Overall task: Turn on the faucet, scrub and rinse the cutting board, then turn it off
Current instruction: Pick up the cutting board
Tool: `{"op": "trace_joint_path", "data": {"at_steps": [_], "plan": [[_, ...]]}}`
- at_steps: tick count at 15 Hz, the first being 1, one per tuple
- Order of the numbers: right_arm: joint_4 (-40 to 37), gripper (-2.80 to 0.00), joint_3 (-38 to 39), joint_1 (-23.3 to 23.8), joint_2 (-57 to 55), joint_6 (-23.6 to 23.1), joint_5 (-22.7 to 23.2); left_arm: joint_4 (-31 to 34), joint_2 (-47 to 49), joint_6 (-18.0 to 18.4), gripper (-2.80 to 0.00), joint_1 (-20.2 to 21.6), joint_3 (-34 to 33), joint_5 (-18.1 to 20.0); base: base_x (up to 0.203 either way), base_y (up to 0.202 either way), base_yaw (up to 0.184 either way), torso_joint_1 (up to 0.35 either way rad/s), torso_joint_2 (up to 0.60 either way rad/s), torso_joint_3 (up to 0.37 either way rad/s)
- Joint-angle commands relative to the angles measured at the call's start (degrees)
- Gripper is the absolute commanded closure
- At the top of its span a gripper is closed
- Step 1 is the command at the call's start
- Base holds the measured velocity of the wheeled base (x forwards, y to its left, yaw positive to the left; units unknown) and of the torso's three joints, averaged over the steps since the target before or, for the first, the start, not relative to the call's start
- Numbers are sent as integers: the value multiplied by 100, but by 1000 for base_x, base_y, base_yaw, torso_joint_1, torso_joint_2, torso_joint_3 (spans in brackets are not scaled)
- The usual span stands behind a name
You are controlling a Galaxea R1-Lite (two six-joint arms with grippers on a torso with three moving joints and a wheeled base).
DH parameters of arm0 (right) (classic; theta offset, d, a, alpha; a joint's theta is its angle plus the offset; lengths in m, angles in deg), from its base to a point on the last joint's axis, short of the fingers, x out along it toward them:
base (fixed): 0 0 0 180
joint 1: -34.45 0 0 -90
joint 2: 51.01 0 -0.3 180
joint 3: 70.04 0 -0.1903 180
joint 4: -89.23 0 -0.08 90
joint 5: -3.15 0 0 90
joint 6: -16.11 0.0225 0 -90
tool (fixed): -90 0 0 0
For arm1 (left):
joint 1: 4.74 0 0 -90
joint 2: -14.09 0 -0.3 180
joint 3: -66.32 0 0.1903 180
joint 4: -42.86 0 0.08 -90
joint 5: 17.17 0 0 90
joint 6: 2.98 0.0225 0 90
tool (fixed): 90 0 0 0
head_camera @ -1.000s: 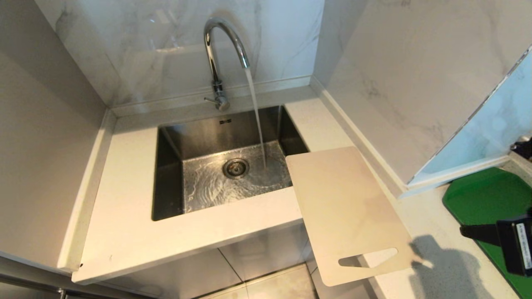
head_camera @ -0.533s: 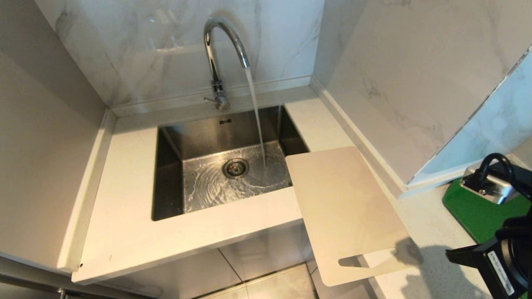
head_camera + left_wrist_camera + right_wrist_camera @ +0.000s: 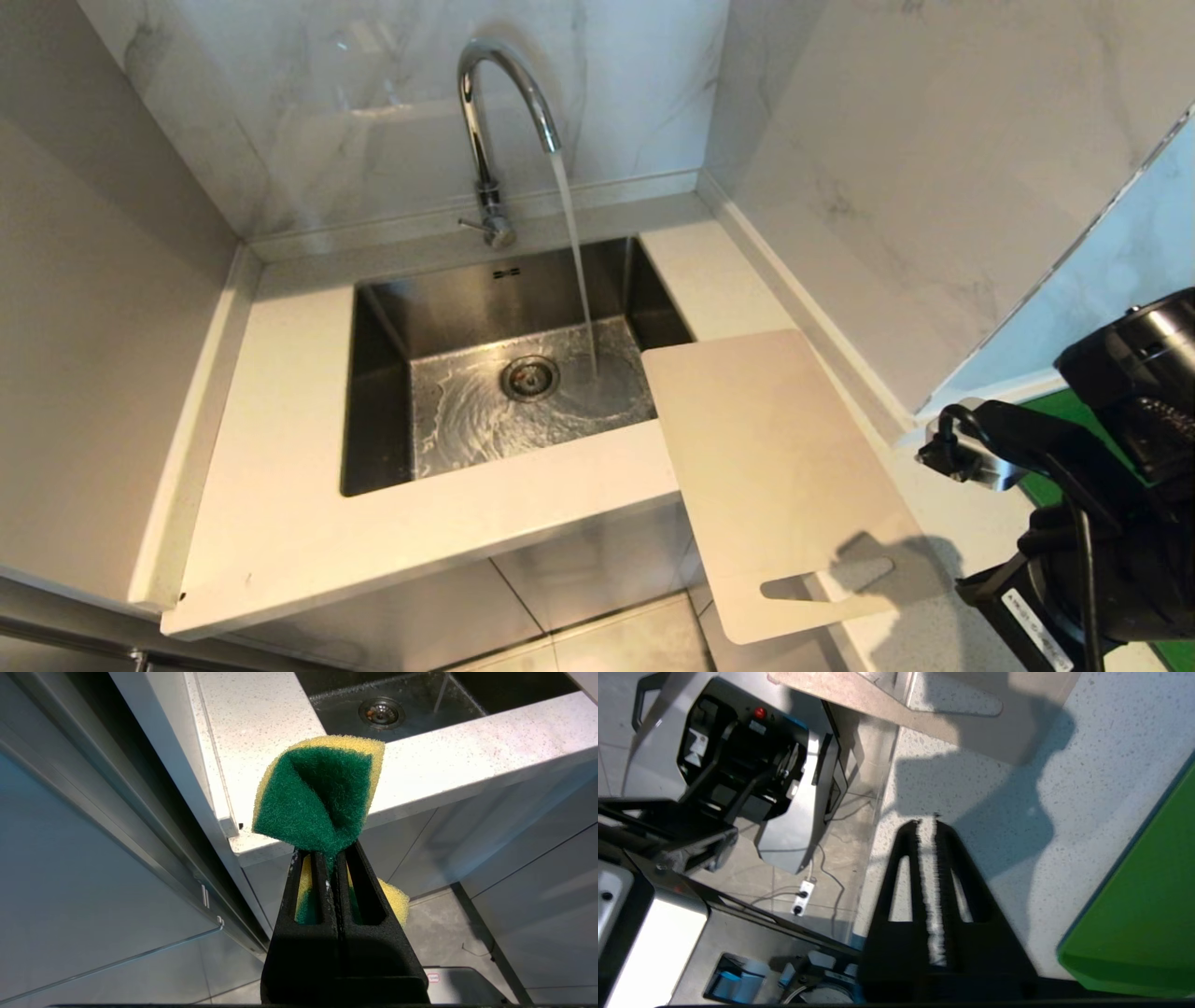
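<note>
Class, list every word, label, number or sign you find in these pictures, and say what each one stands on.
No text can be read.
White label on the right arm in the head view: print too small to read.
Small dark mark on the sink back wall: too small to read.
Small red-and-white sticker on the grey part low in the left wrist view: unreadable.

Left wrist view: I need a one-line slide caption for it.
Left gripper shut on a folded green-and-yellow scrub sponge, below the speckled white countertop edge.
</note>
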Motion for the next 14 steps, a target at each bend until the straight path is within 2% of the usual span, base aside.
{"op": "trace_joint_path", "data": {"at_steps": [1,2,5,8,10,12,14], "plan": [[174,-280,41,-58,-229,5,-13,-2,-18,1,0,-2,-9,1,0,0,0,0,0,0],[246,-280,107,-58,-274,-62,-6,-2,-18,10,0,-2,-9,1,0,0,0,0,0,0],[694,-280,463,-56,-354,-651,-135,7,-18,27,0,-2,-9,2,0,0,0,0,0,0],[804,-280,477,-87,-418,-1097,-186,7,-18,27,0,-2,-9,9,0,0,0,0,0,0],[805,-280,501,-87,-441,-1535,-192,1,-18,27,0,-2,-9,10,0,0,0,0,0,0],[818,-280,637,-87,-411,-2161,-172,7,-18,27,0,-2,-9,10,0,0,0,0,0,0],[819,-280,726,-88,-417,-2659,112,7,-18,27,0,-2,-9,10,0,0,0,0,0,0]]}}
